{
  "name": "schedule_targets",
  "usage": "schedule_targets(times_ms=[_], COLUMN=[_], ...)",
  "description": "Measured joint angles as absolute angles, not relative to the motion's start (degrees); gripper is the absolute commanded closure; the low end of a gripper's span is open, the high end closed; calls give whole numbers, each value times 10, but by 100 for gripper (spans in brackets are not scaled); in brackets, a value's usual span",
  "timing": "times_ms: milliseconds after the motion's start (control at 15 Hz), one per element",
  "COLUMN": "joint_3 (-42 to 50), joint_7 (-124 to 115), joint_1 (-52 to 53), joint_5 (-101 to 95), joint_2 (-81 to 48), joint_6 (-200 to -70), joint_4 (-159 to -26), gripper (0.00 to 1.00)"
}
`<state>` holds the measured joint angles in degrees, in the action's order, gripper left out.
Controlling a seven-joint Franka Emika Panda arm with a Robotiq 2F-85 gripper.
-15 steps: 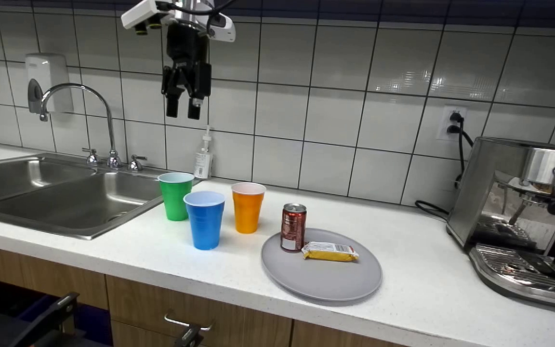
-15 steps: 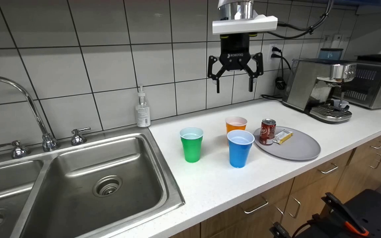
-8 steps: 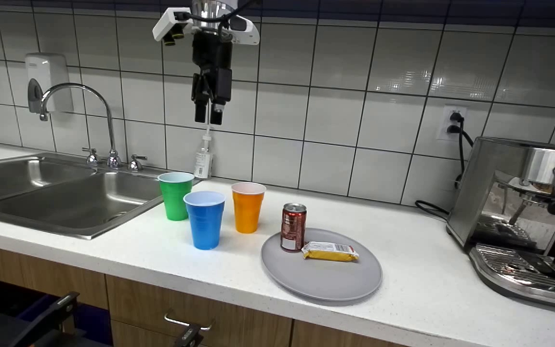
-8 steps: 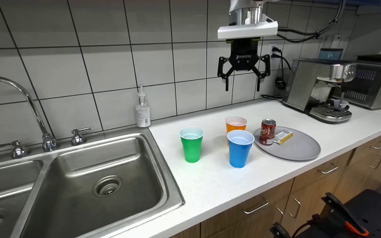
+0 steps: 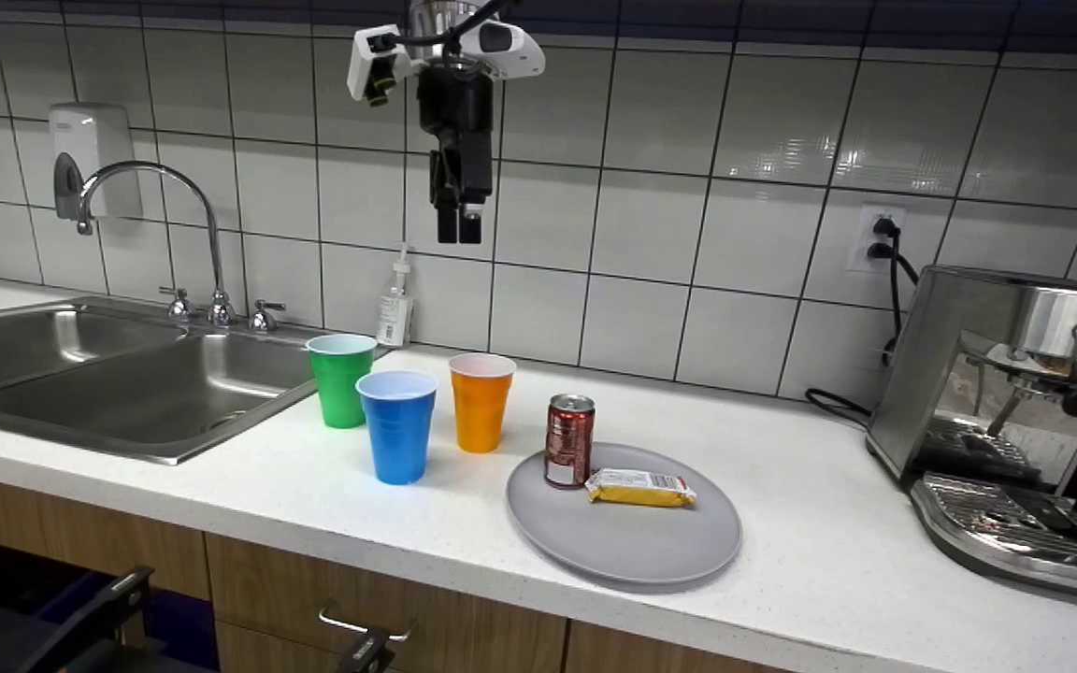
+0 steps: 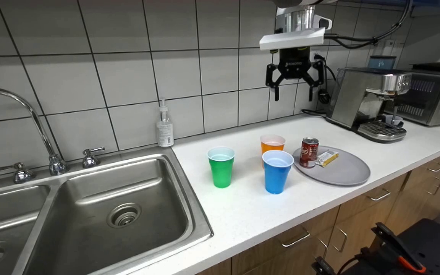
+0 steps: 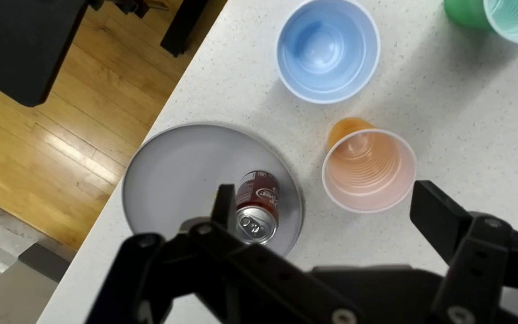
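My gripper (image 6: 294,96) hangs high above the white counter, its jaws wide apart and nothing between them. Seen from the wrist, the orange cup (image 7: 369,175) and the red soda can (image 7: 259,193) appear below, well apart from the fingers (image 7: 439,216). The can stands upright on a grey plate (image 5: 632,551) beside a yellow-and-white wrapped bar (image 5: 641,491). In the wrist view a finger hides nearly all of the bar. A blue cup (image 5: 398,435) and a green cup (image 5: 340,383) stand upright left of the orange one in an exterior view.
A steel sink (image 6: 201,225) with a curved faucet (image 6: 33,114) adjoins the cups' side of the counter. A pump bottle (image 6: 165,130) stands against the tiled wall. Beyond the plate are a coffee machine (image 6: 372,95) and a steel appliance (image 6: 434,95).
The gripper has travelled rightward in both exterior views, turning slightly, and its jaws have stayed open. Cups, can, bar and plate have not moved.
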<state>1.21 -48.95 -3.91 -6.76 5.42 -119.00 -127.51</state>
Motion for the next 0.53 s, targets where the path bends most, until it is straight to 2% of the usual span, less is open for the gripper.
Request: schedule_targets(times_ms=[533], joint_3=[40], joint_7=[-528], joint_1=[-54], joint_5=[-112], joint_2=[24], joint_6=[-1241], joint_4=[-1275], gripper=[0])
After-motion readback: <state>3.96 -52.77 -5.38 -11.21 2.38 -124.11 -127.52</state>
